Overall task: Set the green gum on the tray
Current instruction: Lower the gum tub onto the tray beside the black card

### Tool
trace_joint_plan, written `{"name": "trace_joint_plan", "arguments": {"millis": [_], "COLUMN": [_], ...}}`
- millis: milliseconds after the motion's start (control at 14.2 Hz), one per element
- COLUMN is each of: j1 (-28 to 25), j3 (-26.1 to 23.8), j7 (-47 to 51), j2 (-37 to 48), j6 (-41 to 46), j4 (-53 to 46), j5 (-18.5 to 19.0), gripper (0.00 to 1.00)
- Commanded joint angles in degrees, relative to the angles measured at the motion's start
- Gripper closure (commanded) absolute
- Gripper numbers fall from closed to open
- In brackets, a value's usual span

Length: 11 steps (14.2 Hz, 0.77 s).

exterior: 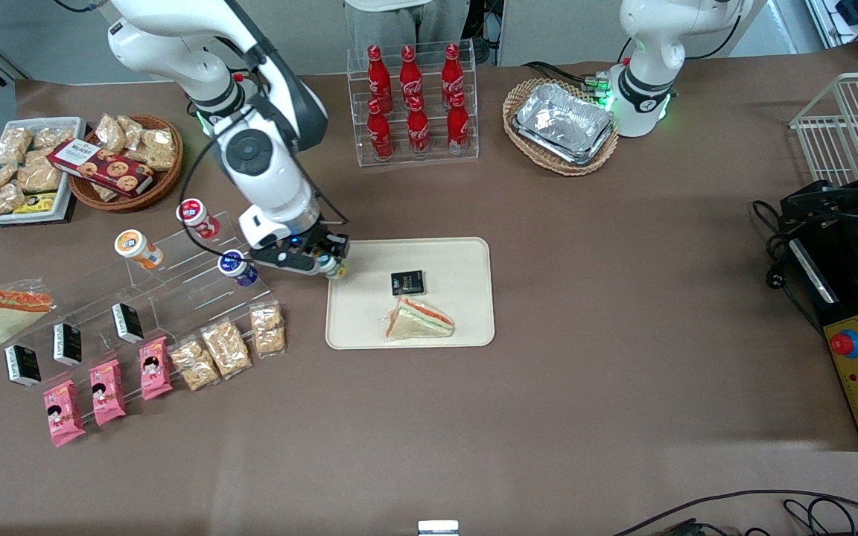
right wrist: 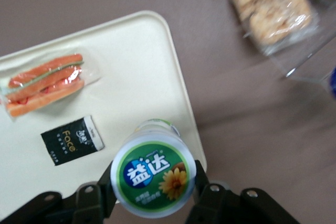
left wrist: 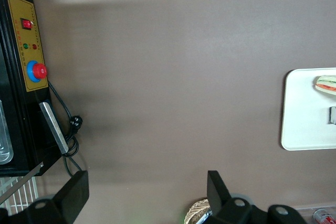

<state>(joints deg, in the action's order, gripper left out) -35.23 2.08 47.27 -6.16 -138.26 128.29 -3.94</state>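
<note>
My right gripper (exterior: 331, 266) is shut on the green gum (right wrist: 153, 174), a small bottle with a round green lid, its fingers pressed on both sides. It hangs above the edge of the cream tray (exterior: 466, 257) that lies toward the working arm's end. In the front view the gum (exterior: 337, 269) is mostly hidden by the gripper. The tray (right wrist: 142, 72) holds a wrapped sandwich (exterior: 419, 318) and a small black packet (exterior: 407, 282); both also show in the right wrist view, the sandwich (right wrist: 46, 83) and the packet (right wrist: 72, 140).
A clear stepped shelf (exterior: 176, 286) beside the gripper carries orange-lidded (exterior: 137, 248), red-lidded (exterior: 196, 217) and purple-lidded (exterior: 237, 267) bottles, with snack bags (exterior: 228, 346) nearer the camera. A cola rack (exterior: 414, 100) and a basket of foil trays (exterior: 563, 123) stand farther back.
</note>
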Motion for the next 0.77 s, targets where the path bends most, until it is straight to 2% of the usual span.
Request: {"name": "trace_joint_plan", "arguments": {"millis": [0,492,703], "j1": [-3.4,-3.5,-3.5], "j3": [0.6,0.6,0.6], "j7": [6.8,7.7,7.8], "j2": [-3.1,-6.7,-7.2], "j6": [-6.0,-15.8,-17.0], "j4": [1.3,5.6,6.4], "j5": [2.6,4.0,4.0], "gripper": [0.9,0.9,0.9]}}
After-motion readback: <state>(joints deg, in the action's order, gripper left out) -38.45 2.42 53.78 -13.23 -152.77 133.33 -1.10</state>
